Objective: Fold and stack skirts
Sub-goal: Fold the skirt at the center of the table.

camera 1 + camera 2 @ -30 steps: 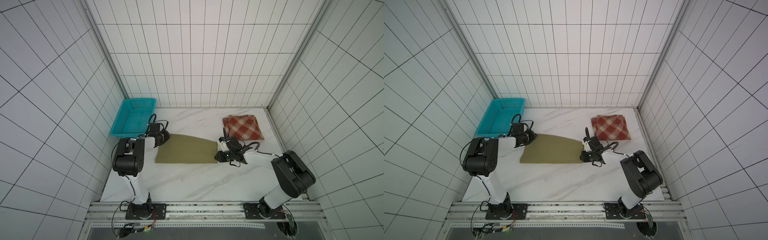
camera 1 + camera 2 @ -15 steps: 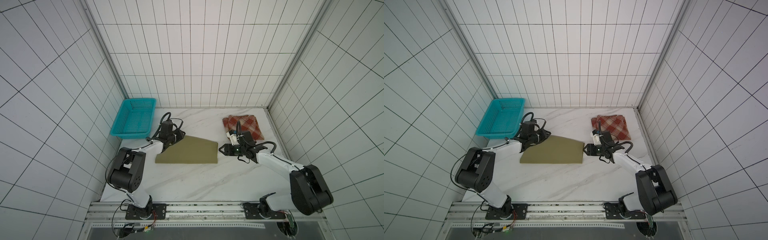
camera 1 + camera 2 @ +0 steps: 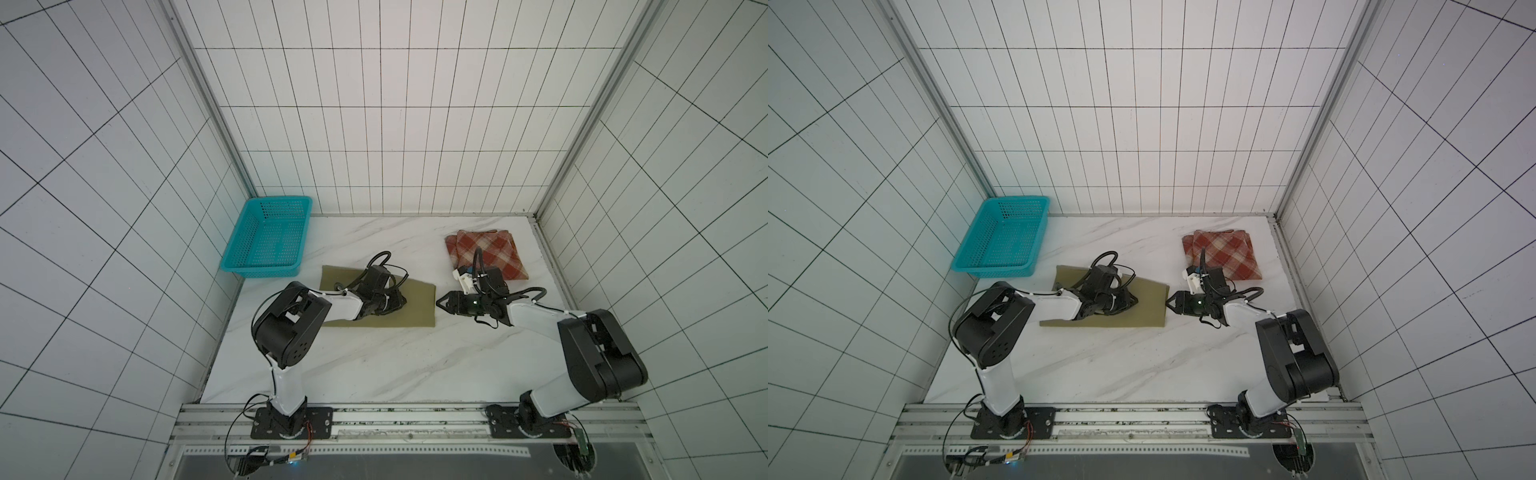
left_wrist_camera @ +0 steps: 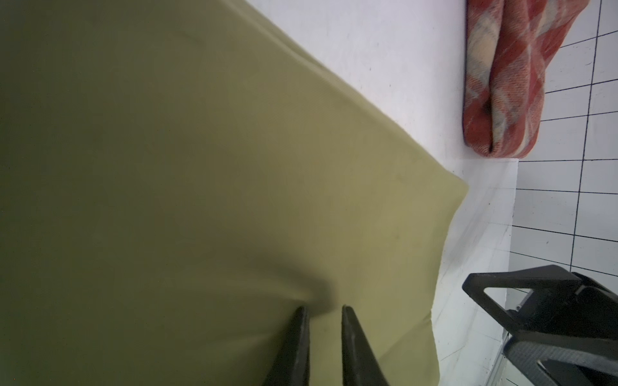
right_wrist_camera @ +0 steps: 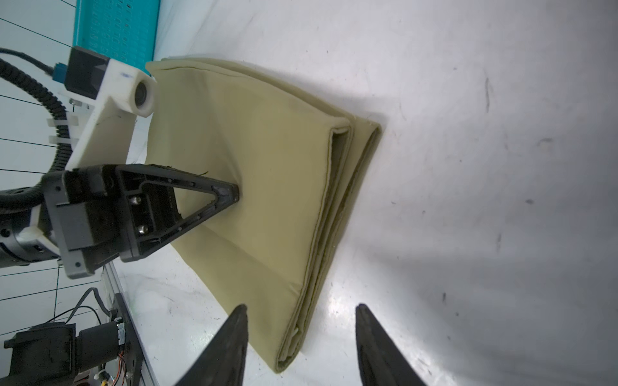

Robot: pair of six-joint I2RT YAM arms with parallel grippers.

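The left arm (image 3: 291, 332) and the right arm (image 3: 598, 357) are both built of bulky matte-black joint housings joined by smooth white links. Each stands on a black base plate (image 3: 320, 422) bolted to an aluminium rail (image 3: 415, 419), with thin wires beside it. The left gripper (image 5: 234, 195) has black, hollow triangular fingers with small silver screws at the root, next to a white camera mount (image 5: 110, 110) with a round lens, a blue plug, a ribbed black cable (image 5: 30, 85) and white zip ties (image 5: 63, 122); the right gripper (image 5: 301, 310) shows two tapering black fingers.

Teal perforated basket (image 3: 262, 270) — far corner of the white marble tabletop (image 3: 374, 365)
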